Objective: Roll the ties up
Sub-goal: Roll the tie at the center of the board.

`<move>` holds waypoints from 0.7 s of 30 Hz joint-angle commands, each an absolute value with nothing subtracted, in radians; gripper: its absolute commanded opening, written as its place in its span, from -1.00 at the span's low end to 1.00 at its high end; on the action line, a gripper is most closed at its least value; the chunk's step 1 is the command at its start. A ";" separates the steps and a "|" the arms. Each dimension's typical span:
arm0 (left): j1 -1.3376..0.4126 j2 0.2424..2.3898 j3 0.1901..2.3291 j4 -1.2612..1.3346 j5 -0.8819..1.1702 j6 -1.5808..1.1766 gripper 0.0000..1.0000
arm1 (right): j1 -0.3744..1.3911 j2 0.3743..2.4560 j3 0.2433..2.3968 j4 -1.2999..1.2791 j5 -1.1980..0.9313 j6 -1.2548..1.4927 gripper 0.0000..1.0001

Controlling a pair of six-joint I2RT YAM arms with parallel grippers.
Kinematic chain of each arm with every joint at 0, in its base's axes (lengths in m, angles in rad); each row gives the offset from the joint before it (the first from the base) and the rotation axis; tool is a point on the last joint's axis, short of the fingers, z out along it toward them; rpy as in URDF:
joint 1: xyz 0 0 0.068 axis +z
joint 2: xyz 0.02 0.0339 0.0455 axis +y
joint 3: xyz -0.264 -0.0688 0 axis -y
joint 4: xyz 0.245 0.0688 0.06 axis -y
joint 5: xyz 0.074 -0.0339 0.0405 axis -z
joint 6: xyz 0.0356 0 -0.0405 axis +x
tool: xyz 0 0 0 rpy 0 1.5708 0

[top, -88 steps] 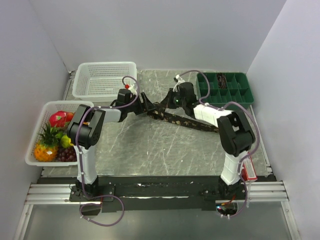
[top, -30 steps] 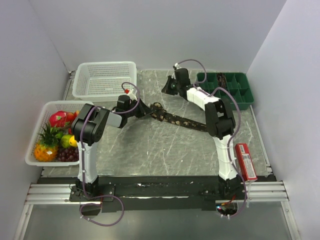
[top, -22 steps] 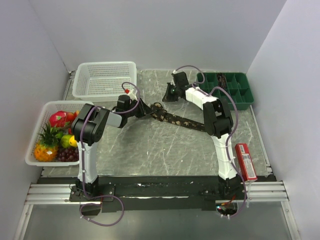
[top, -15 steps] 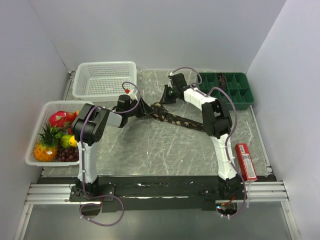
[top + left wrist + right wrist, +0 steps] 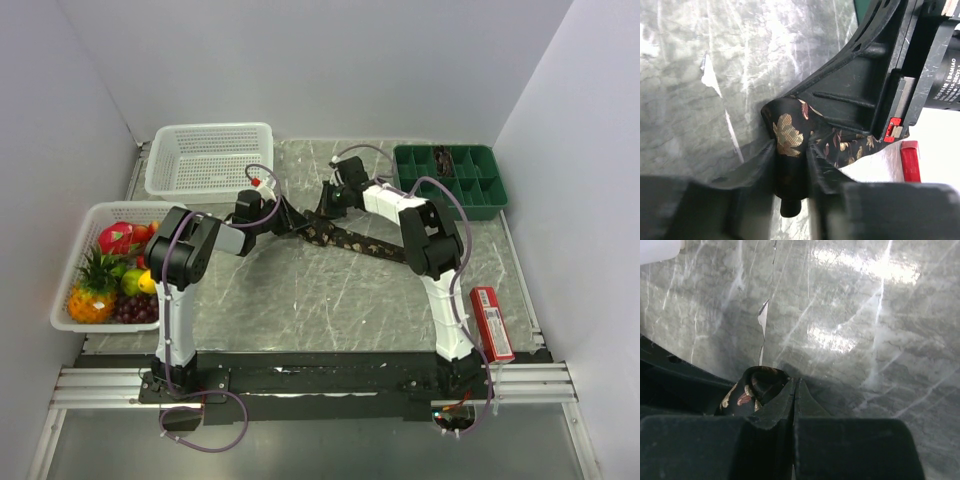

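Note:
One tie (image 5: pixel 358 242), dark with a tan floral pattern, lies slanted across the middle of the table. Its left end is rolled into a small coil (image 5: pixel 788 134). My left gripper (image 5: pixel 293 222) reaches in from the left and is shut on that coil, its fingers (image 5: pixel 760 162) pressed against both sides. The right gripper (image 5: pixel 322 208) comes from the far side with its jaws shut and nothing between them. Its tip (image 5: pixel 796 384) rests beside the coil (image 5: pixel 747 390). The rest of the tie stretches flat toward the right.
A white basket (image 5: pixel 210 160) stands at the back left, with a fruit basket (image 5: pixel 70 300) in front of it. A green compartment tray (image 5: pixel 450 195) sits at the back right. A red box (image 5: pixel 492 322) lies near the right arm's base.
The right gripper has swung left and nearer, from beside the green tray down to the rolled end. The left gripper's jaws have closed around the coil; its arm stayed in place.

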State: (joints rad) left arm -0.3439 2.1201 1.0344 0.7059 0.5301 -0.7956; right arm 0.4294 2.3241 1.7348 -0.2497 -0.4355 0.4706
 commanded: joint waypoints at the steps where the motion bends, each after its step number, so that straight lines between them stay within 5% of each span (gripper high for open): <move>1: -0.351 2.161 1.049 0.738 0.572 -0.841 -0.51 | 0.431 2.244 1.706 -0.252 -0.416 0.460 -1.00; 6: -0.351 2.140 1.032 0.743 0.578 -0.835 -0.98 | 0.400 2.183 1.683 -0.207 -0.365 0.469 -1.00; 21: -0.370 2.030 1.146 0.393 0.402 -0.675 -0.98 | 0.397 1.907 1.416 -0.199 -0.291 0.345 -1.00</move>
